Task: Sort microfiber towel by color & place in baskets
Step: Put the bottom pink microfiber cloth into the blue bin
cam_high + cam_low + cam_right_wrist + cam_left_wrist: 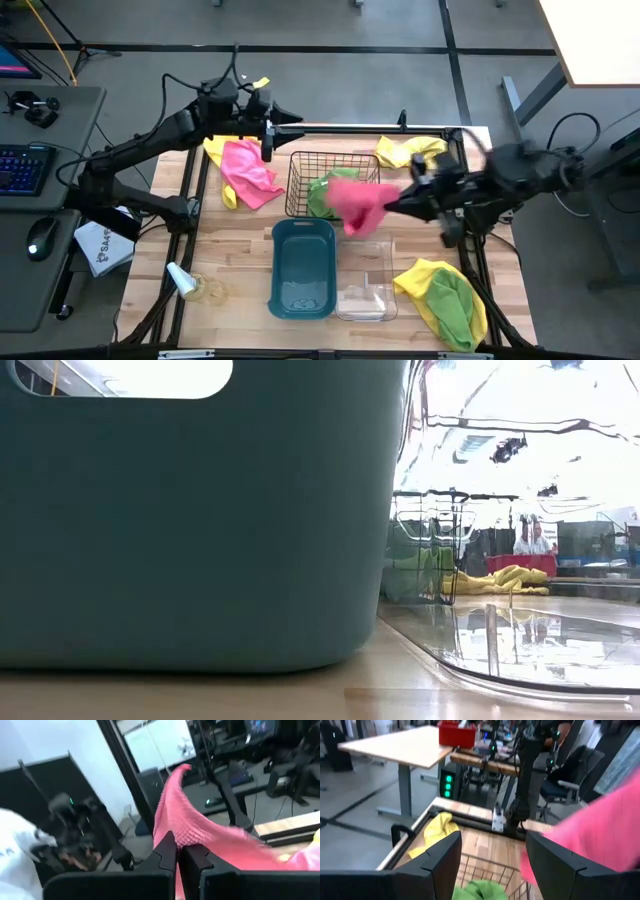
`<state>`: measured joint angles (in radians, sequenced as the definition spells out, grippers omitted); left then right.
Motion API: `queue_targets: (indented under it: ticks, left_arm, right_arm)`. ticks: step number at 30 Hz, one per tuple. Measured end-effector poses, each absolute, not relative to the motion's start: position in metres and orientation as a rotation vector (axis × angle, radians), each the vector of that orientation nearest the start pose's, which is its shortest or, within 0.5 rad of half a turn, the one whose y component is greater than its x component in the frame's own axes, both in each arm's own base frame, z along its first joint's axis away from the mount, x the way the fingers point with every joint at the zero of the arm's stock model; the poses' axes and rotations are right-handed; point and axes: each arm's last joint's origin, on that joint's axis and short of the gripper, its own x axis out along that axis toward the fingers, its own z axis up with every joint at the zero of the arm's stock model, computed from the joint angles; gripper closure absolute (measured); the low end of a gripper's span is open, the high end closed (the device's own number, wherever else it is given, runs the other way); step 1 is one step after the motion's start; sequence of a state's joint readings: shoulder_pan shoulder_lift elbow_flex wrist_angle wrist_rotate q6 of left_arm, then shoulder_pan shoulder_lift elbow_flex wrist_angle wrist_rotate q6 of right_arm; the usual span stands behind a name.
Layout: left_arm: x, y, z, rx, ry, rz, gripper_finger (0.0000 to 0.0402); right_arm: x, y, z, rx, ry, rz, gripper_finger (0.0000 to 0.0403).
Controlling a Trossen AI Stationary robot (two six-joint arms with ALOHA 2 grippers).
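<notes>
Right gripper (pixel 388 206) clenched on a pink towel (pixel 355 203), held in the air between the wire basket (pixel 325 183) and the clear bin (pixel 364 283).

Towel hangs off the pinched fingers (pixel 167 851), draping over the wire basket's near-right corner; a green towel (pixel 322 195) lies inside. Teal bin (pixel 303 268) mid-worktop, touching the clear bin. Left gripper (pixel 266 140) hovers at the far edge, jaws apart, holding nothing. Second pink towel (pixel 247 172) over yellow at far left; yellow towel (pixel 408 151), possibly with green, far right; yellow-green heap (pixel 448 296) near right corner.
</notes>
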<state>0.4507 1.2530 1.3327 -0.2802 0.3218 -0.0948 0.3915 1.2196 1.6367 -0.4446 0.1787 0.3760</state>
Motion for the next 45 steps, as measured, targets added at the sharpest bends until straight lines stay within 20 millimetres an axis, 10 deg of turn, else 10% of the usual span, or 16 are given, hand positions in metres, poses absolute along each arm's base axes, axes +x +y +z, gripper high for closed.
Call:
queue_targets:
  ticks: [17,31,45]
  left_arm:
    - [0.211,0.099,0.447,-0.026,0.023,0.157,0.0191]
    - [0.21,0.094,0.449,-0.074,0.01,0.141,0.0191]
    - [0.226,0.056,0.463,-0.275,-0.136,-0.041,0.0191]
  right_arm:
    - [0.336,0.058,0.449,0.501,0.171,0.474,0.0403]
    - [0.342,0.089,0.404,0.565,0.537,0.445,0.0403]
    - [0.355,0.071,0.341,0.335,0.535,0.397,0.0403]
